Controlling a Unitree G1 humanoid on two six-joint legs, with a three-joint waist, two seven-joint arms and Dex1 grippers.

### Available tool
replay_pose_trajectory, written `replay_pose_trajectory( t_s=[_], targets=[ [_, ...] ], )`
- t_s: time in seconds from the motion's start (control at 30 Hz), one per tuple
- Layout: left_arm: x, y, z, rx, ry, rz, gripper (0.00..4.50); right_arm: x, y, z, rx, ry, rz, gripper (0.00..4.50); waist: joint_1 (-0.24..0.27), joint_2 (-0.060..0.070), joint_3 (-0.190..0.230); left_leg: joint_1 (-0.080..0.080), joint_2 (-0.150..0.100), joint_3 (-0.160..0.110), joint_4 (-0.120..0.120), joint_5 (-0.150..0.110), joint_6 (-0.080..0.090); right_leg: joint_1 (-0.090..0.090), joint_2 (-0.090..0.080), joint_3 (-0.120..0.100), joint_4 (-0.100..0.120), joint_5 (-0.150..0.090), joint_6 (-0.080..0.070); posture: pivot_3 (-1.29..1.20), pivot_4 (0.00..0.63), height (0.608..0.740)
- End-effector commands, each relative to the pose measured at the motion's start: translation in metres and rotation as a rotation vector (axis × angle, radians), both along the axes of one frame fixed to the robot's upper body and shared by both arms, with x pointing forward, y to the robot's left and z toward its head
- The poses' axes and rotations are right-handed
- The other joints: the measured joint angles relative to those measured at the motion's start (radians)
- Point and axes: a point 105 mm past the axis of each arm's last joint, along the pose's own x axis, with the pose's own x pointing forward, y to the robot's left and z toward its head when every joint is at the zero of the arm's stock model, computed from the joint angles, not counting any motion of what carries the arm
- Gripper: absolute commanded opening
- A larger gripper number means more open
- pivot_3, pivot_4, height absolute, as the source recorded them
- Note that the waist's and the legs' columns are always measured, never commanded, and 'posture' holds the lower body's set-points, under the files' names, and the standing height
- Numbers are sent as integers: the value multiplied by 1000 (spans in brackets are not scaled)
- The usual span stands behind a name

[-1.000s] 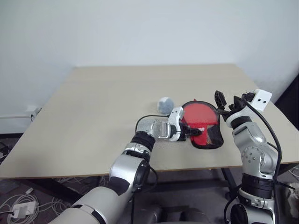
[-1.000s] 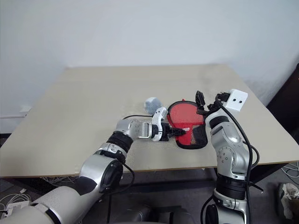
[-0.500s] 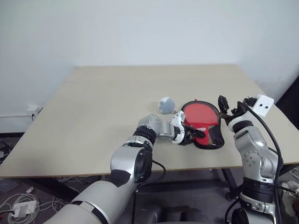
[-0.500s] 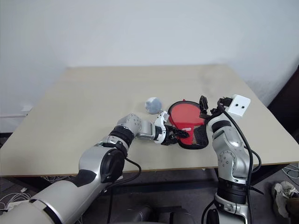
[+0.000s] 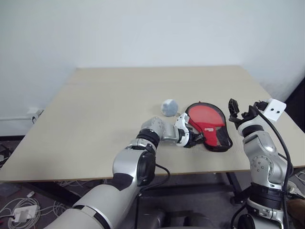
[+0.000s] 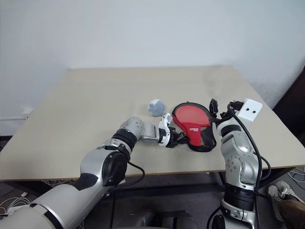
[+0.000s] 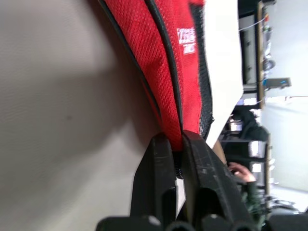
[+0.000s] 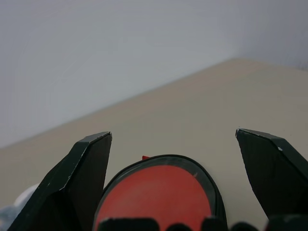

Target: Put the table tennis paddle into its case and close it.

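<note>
The case [image 5: 206, 121] lies flat near the table's front right edge, red side up with its white logo and black mesh panel showing. My left gripper [image 5: 198, 139] reaches in from the left and is shut on the case's black-edged rim [image 7: 166, 96] at its front left. The left wrist view has both fingers [image 7: 154, 163] pinched together on the red fabric. My right gripper [image 5: 241, 109] hovers open just right of the case and above table height, its fingers [image 8: 82, 168] spread wide with the case's round end [image 8: 159, 192] below them. The table tennis paddle is hidden.
A small pale grey ball [image 5: 167, 107] rests on the tan table [image 5: 109, 100] just left of the case's far end. The table's front edge runs close below the case, and its right edge passes under my right arm. A white wall stands behind.
The left gripper has rolled and shut on the case's rim. The case's top now lies flat with its logo showing. The right gripper has drifted right, away from the case.
</note>
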Motion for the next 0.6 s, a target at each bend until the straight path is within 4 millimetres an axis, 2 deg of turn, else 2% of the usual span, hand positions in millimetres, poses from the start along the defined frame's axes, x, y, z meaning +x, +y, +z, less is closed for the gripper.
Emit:
replay_pose_trajectory(
  t_s=[0.03, 0.17, 0.27, 0.4, 0.6],
  targets=[
    [-10, -30, 23, -72, -9, -57, 6, 1, -3, 18, -14, -66, -15, 4500, 0, 0, 0, 0, 0, 0, 0, 0, 0, 0, 0, 0, 0, 0, 0, 0, 0, 740],
    [-10, -12, 19, -44, 44, -75, 6, 1, -2, 17, -18, -62, -12, 4500, 0, 0, 0, 0, 0, 0, 0, 0, 0, 0, 0, 0, 0, 0, 0, 0, 0, 740],
    [-12, 11, 17, -2, 92, -107, 6, 1, 0, 15, -19, -57, -7, 4500, -1, 0, 0, 0, 0, 0, 0, 0, 0, 0, 0, 0, 0, 0, 0, 0, 0, 740],
    [-25, 41, 15, 121, 164, -213, 6, 1, 2, 13, -19, -52, -3, 4500, -10, 0, 0, 0, 0, 0, -1, 0, 0, -1, 1, 0, 1, 0, 0, 0, 0, 740],
    [-26, 75, 19, 177, 163, -248, 6, 2, 4, 11, -45, -36, 15, 4500, -13, 0, 0, 0, 0, 0, -1, 0, -1, -1, 1, 1, 1, 0, 0, 0, 0, 740]
  ],
)
